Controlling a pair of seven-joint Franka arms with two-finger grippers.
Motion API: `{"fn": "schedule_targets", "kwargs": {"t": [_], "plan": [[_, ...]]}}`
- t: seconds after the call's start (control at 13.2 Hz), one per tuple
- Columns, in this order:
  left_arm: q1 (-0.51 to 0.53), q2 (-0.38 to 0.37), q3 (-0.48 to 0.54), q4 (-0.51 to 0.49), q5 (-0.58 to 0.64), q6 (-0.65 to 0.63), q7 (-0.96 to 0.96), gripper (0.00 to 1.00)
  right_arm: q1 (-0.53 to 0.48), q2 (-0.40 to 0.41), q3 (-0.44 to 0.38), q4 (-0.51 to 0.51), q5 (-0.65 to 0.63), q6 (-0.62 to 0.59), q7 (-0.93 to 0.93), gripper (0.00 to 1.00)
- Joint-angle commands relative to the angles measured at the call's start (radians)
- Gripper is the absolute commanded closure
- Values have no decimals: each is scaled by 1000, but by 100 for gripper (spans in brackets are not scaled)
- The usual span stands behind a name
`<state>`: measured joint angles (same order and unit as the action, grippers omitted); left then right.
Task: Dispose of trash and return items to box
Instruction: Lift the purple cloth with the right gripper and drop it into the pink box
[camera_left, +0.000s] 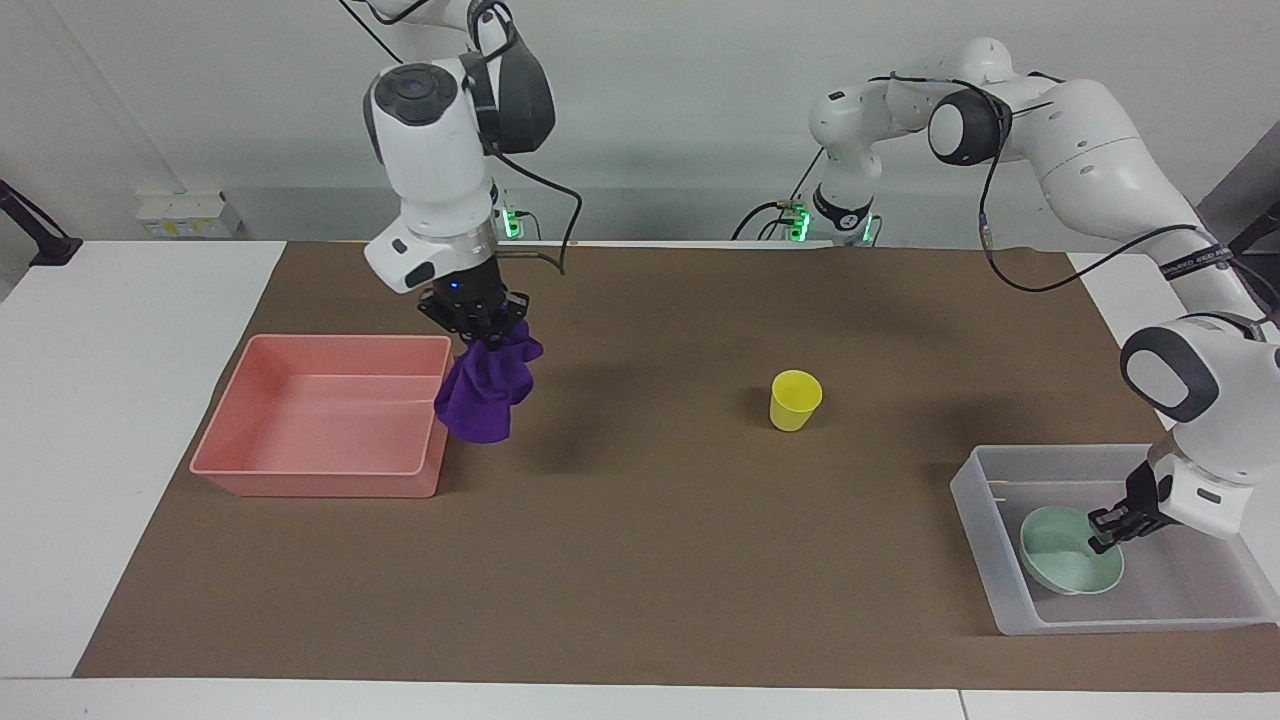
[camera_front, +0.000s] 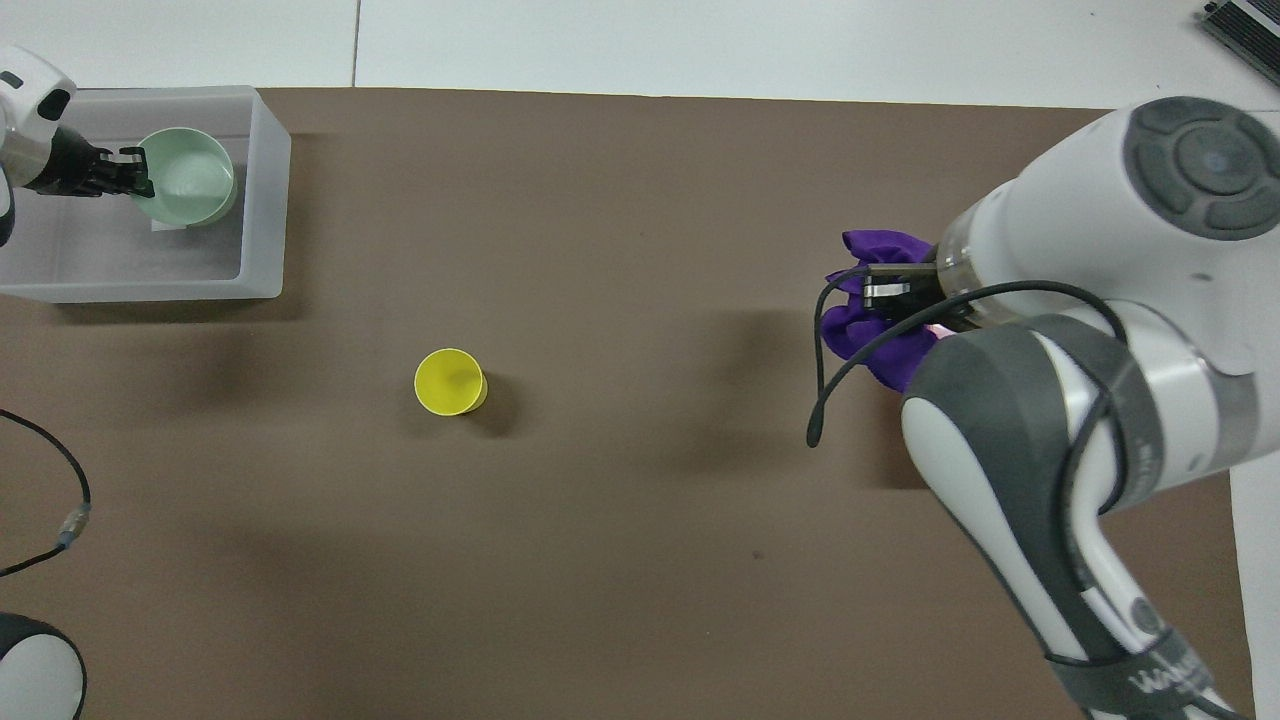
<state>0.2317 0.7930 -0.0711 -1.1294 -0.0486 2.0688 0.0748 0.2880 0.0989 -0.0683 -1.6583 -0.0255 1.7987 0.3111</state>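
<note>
My right gripper is shut on the purple rag and holds it up in the air, over the mat beside the pink tub's wall; the rag hangs down in a bunch. In the overhead view the rag shows under the right gripper. The yellow cup stands upright on the mat at mid-table, and also shows from overhead. My left gripper is shut on the rim of the mint-green bowl, which sits low and tilted inside the translucent tub. From overhead the left gripper holds the bowl in the tub.
The pink tub stands at the right arm's end of the table, with nothing in it; my right arm hides it from overhead. A brown mat covers the table. A black cable hangs from the left arm.
</note>
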Motion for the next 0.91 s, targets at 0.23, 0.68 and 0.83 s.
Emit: {"fn": "schedule_targets", "kwargs": {"t": [0.23,0.68,0.83], "plan": [[0,-43,-4,-55,9,25,19,57,-231,-27,4,-88,-5,46,-249,100],[-34,-211,-4,-163,7,4,17,0,-358,-50,4,-369,-5,313,-297,100],[-71,-340,-4,-296,6,10,13,0,-375,-32,4,-412,-5,376,-299,100]]}}
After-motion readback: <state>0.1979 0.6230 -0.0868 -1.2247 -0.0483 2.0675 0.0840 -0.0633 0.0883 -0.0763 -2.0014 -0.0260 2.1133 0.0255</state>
